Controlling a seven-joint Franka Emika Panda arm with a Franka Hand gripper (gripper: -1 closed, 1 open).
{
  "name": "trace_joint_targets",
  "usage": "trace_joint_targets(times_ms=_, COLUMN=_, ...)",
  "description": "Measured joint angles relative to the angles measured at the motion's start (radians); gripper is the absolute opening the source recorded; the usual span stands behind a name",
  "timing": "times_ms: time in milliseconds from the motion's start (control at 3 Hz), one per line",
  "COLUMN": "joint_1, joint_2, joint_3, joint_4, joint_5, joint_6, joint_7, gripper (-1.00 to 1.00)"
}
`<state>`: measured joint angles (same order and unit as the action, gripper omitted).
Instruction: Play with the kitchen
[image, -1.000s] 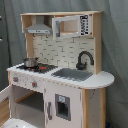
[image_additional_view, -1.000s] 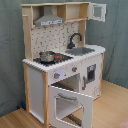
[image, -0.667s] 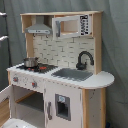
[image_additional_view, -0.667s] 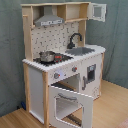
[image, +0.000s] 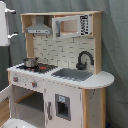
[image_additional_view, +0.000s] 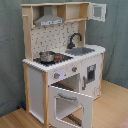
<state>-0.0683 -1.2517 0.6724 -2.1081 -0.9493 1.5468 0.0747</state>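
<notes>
The kitchen (image: 60, 75) (image_additional_view: 62, 60) is a tall white and light-wood toy with a grey hood (image: 39, 30) (image_additional_view: 49, 21), and it shows in both exterior views. A black faucet (image: 84, 59) (image_additional_view: 75, 39) curves over the grey sink (image: 74, 74) (image_additional_view: 82, 50). A small metal pot (image: 31, 62) (image_additional_view: 46, 56) stands on the red-ringed stove. The oven door (image_additional_view: 70, 102) hangs open toward the front. The upper cabinet door (image_additional_view: 97, 11) stands ajar. My gripper is not in the second exterior view.
The white object with two dark stubs (image: 4, 25) at the first exterior view's left edge is my gripper. A grey curtain (image_additional_view: 115, 30) hangs behind the kitchen. The floor (image_additional_view: 112, 107) is light wood.
</notes>
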Motion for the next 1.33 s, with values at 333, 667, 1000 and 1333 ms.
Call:
trace_joint_targets(times_ms=333, joint_1=0.003, joint_2=-0.037, joint_3=-0.051, joint_4=-0.052, joint_5=-0.001, joint_6=0.070, joint_7=0.026, gripper=1.00)
trace_joint_targets(times_ms=667, joint_1=0.006, joint_2=-0.085, joint_3=-0.106, joint_4=-0.116, joint_5=-0.001, joint_6=0.149, joint_7=0.047, gripper=1.00)
trace_joint_targets(times_ms=1000, joint_1=0.007, joint_2=-0.123, joint_3=-0.152, joint_4=-0.175, joint_5=-0.001, joint_6=0.216, joint_7=0.064, gripper=1.00)
trace_joint_targets(times_ms=1333, joint_1=0.007, joint_2=-0.162, joint_3=-0.200, joint_4=-0.237, joint_5=-0.003, joint_6=0.285, joint_7=0.082, gripper=1.00)
